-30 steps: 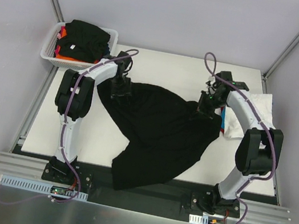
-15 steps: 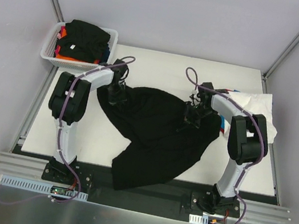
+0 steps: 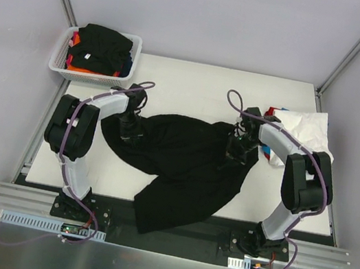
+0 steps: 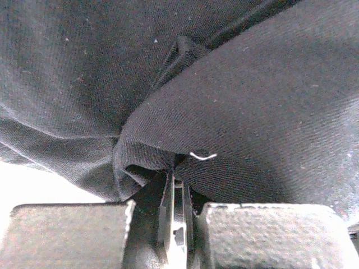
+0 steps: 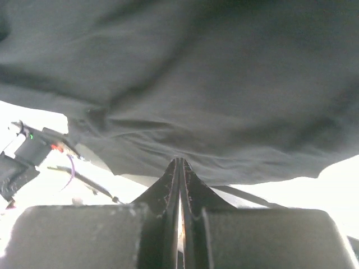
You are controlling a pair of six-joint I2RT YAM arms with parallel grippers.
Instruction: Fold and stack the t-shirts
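Note:
A large black t-shirt lies spread over the middle of the table, its lower end hanging over the near edge. My left gripper is shut on the black t-shirt's left edge; in the left wrist view the cloth bunches between the closed jaws. My right gripper is shut and empty over the shirt's right part; in the right wrist view the cloth lies below the closed fingertips. A white t-shirt lies at the right, with red and blue cloth peeking from under it.
A white mesh basket at the back left holds black, orange and red shirts. The white table shows behind the black shirt. Metal rails run along the near edge.
Both grippers have moved toward me and lower, the left one with the shirt's edge. The shirt's far edge has come down and sits nearer the middle of the table.

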